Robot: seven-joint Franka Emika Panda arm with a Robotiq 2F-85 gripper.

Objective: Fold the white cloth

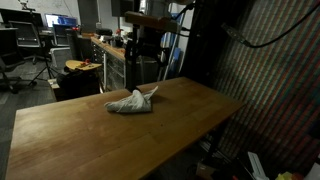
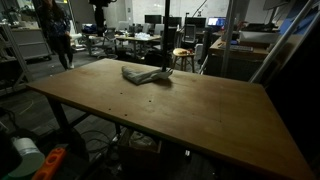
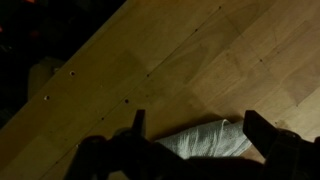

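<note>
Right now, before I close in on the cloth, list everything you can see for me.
cloth: one, white, crumpled, on the table toward its far side
table: one, light brown wood, fills the foreground in both exterior views
stool: one, tan seat, on the floor beyond the table
desks: number unclear, dark and cluttered, in the background
gripper: one, black, open, over the cloth's edge in the wrist view

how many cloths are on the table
1: a crumpled white cloth on the wooden table, beneath the open hand in the wrist view. None seems hidden.
</note>
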